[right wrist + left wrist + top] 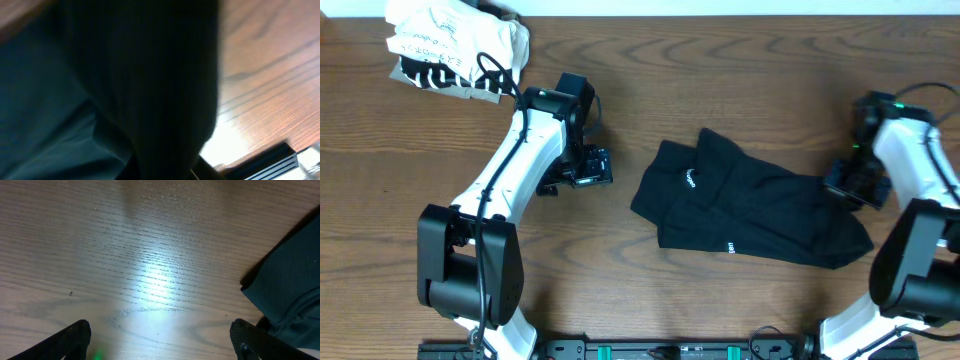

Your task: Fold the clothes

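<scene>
From your overhead camera, the wooden table [740, 90] fills the frame, and the black shirt [750, 205] lies crumpled right of centre on it, running diagonally from upper left to lower right, with a tiny white mark near its lower middle. Only this view gives you the whole garment and both arms at once.

The left arm [510, 170] reaches up from the near edge, and its left gripper [582, 172] sits over bare wood just left of the shirt, apart from it. The left wrist camera adds what the overhead cannot — both fingertips [75, 337] stand far apart at the bottom corners of the frame, nothing between them but lit wood grain, with the shirt's edge [287, 285] coming in on the right.

The right gripper [853, 180] is at the shirt's right end. From above you cannot read its jaws. Its wrist view is almost filled by dark cloth [125, 90] pressed up close, wood showing only at the right — the jaws are closed tight, gripping the shirt.

The smallest item is the white folded bundle [450, 45] with black lettering, in the far left corner, seen only from overhead.
</scene>
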You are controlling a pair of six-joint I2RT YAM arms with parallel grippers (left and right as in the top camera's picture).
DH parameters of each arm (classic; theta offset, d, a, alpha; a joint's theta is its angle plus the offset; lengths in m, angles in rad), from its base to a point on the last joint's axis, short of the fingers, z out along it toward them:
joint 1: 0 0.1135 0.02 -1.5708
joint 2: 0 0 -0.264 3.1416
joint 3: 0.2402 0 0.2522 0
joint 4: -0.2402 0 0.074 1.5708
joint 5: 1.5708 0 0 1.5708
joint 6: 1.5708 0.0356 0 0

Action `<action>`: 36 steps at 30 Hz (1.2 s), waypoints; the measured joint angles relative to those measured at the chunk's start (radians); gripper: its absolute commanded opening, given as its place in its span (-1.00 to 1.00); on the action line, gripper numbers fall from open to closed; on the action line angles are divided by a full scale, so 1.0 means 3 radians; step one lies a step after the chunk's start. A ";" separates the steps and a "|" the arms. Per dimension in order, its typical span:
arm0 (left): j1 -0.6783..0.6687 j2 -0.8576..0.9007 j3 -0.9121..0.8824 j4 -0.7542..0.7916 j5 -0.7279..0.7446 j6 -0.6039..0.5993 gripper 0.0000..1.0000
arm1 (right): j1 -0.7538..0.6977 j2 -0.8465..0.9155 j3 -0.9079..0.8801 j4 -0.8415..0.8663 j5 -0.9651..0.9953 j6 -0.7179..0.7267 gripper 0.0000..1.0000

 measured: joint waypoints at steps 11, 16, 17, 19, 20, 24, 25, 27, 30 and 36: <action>0.0000 0.0000 0.0000 -0.0005 0.0000 0.0000 0.82 | 0.1057 0.0000 -0.0206 0.0226 0.0046 0.0144 -0.13; 0.0000 0.0000 0.0000 -0.0008 0.0000 0.0001 0.82 | 0.1344 0.0000 -0.0233 0.0230 0.0036 0.0210 -0.12; 0.0000 0.0000 0.0000 -0.0009 0.0000 0.0000 0.82 | 0.1364 0.0000 -0.0233 0.0228 0.0031 0.0228 -0.12; 0.0000 0.0000 0.0000 -0.0010 0.0000 0.0000 0.82 | 0.1381 0.0000 -0.0225 0.0198 -0.0010 0.0262 -0.13; 0.0000 0.0000 0.0000 -0.0010 0.0000 0.0000 0.82 | 0.1380 0.0000 -0.0211 0.0167 -0.0033 0.0273 -0.14; 0.0000 0.0000 0.0000 -0.0011 0.0000 0.0000 0.82 | 0.1284 -0.0053 -0.0058 -0.0081 -0.0103 0.0301 -0.04; 0.0000 0.0000 0.0000 -0.0013 0.0000 0.0000 0.82 | 0.1233 -0.0098 -0.0009 -0.0141 -0.0104 0.0312 0.16; 0.0000 0.0000 0.0000 -0.0014 0.0000 0.0000 0.82 | 0.1081 -0.0257 0.0085 -0.0226 -0.0131 0.0328 0.55; 0.0000 0.0000 0.0000 -0.0020 0.0000 0.0000 0.82 | 0.0790 -0.0594 0.0148 -0.0291 -0.0183 0.0301 0.57; 0.0000 0.0000 0.0000 -0.0023 0.0000 0.0000 0.82 | 0.0160 -0.1095 0.0172 -0.0356 -0.0334 0.0094 0.06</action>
